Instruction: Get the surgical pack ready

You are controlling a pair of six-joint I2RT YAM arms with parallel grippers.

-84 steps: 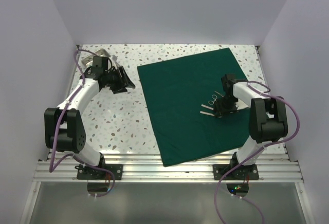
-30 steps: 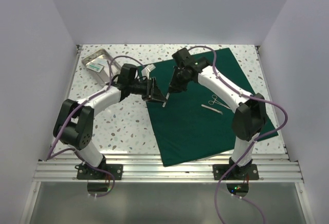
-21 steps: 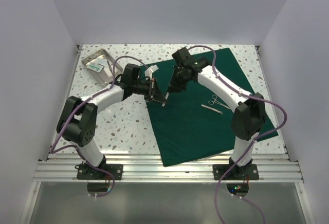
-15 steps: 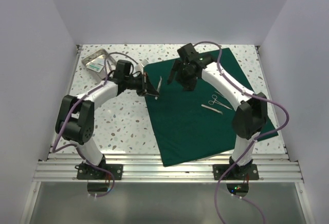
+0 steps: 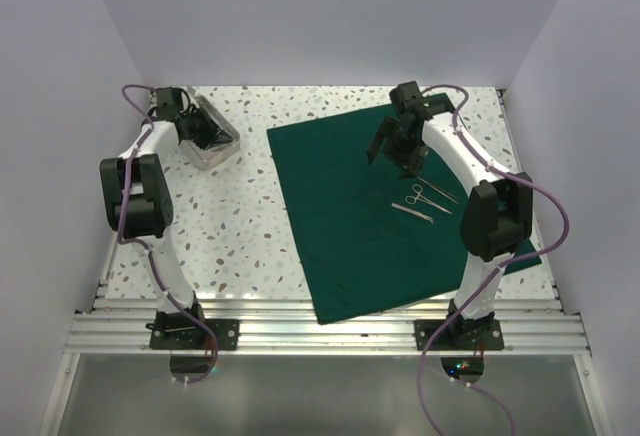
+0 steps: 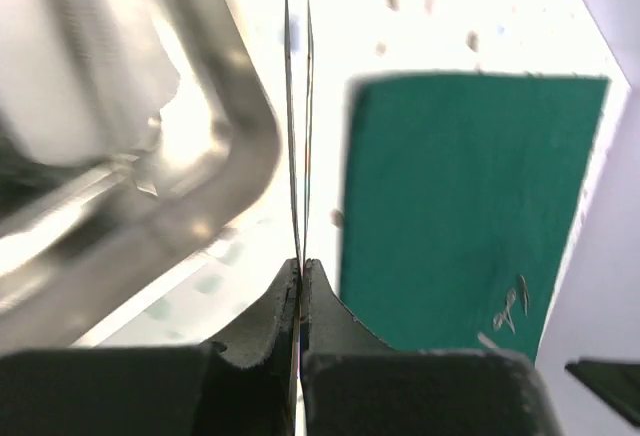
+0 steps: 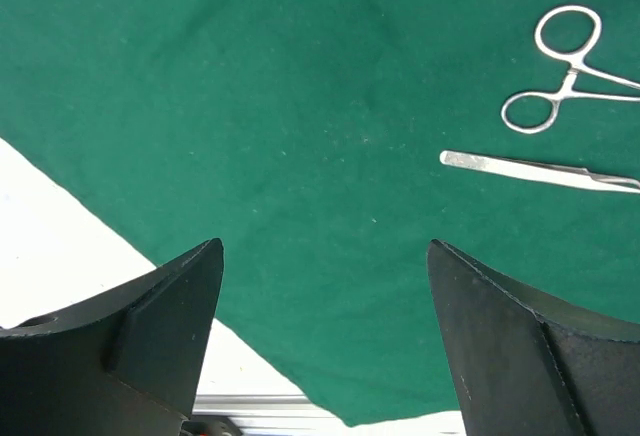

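Left arm [image 5: 130, 196], right arm [image 5: 452, 148] — white tubular links, black joint housings; purple cables [image 5: 568, 218] looped; black base plates [image 5: 195, 336], lower frame; fingers [image 7: 150, 346] black, apparently matte plastic.

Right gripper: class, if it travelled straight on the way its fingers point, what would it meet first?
Most likely bare green drape: the open right gripper points at plain cloth, and the ring-handled forceps lie off to one side. Depth is unclear.

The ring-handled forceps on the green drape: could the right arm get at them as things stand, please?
Probably yes. The right gripper hovers open over the drape, the forceps lie flat close beside it, and nothing stands between them.
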